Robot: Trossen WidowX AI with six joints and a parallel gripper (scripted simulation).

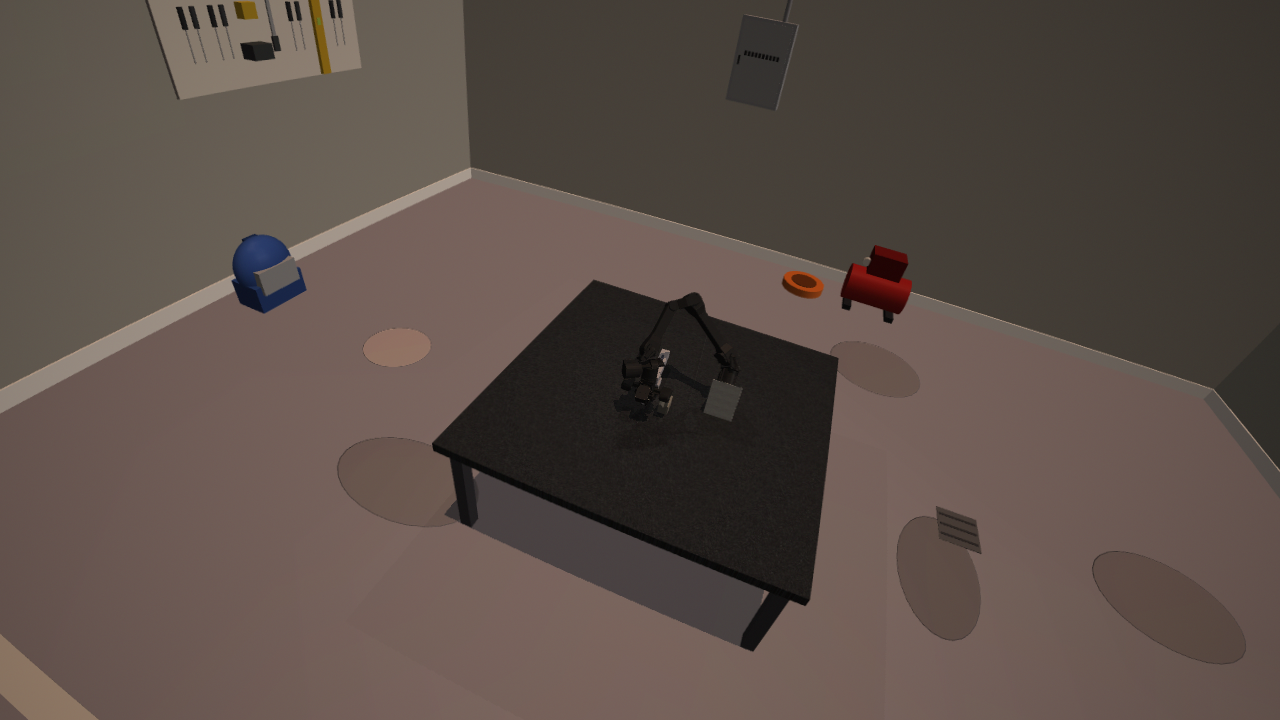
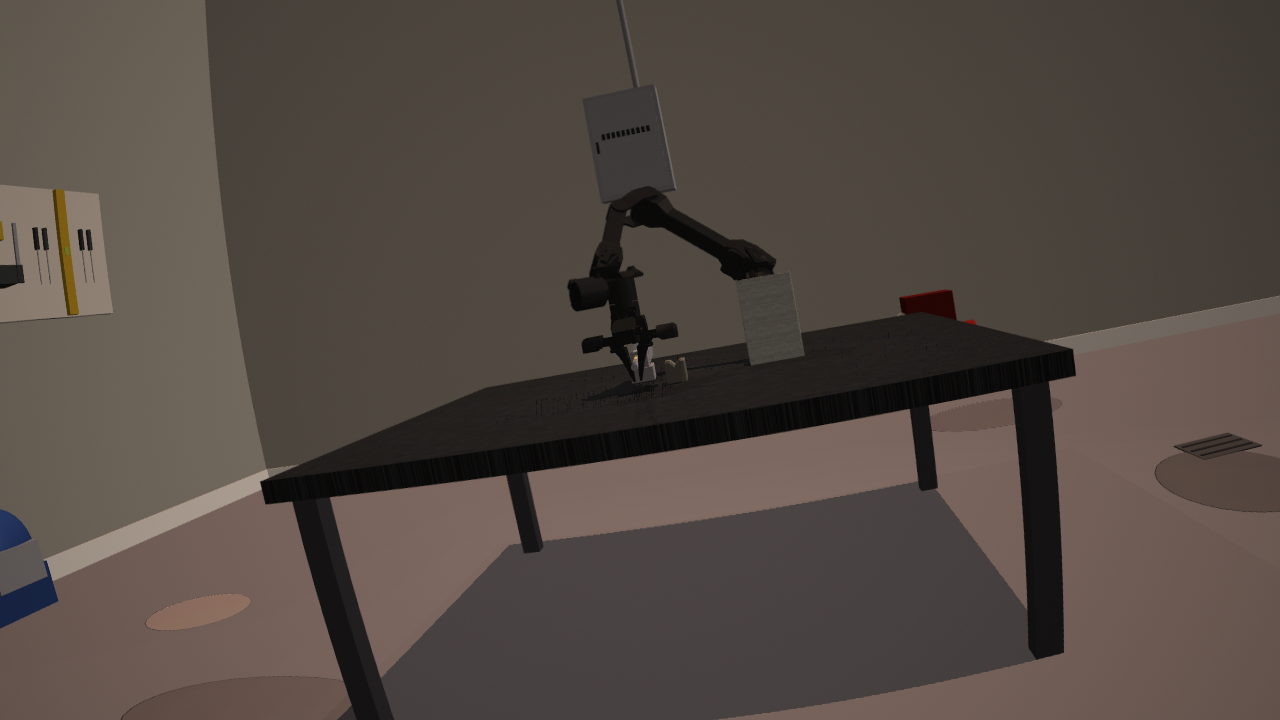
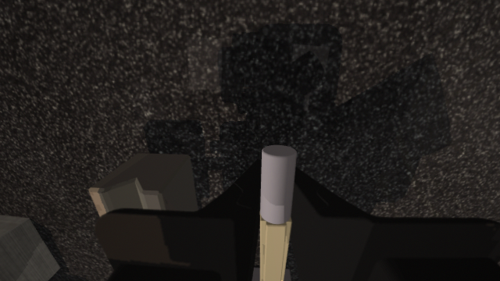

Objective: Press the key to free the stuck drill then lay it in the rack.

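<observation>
Wrist: pincer [image 1: 640,413] [image 2: 639,379] [image 3: 271,166] tips partly hidden.

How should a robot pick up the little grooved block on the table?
I'd come straight down from above and pinch one raised wall of the grooved block, one finger inside the groove, one outside. The wall sticks up, so fingers could probably fit around it.

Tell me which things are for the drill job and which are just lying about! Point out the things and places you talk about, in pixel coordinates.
For the job:
- grey-and-yellow piece [image 3: 278,183] in the fingers [image 2: 641,362], key or drill
- grooved block [image 1: 665,405] [image 2: 682,369] [image 3: 172,179], probably the rack

Lying about:
- orange ring [image 1: 787,288]
- red machine [image 1: 875,288] [image 2: 928,305]
- blue round thing [image 1: 260,259] [image 2: 12,530]
</observation>
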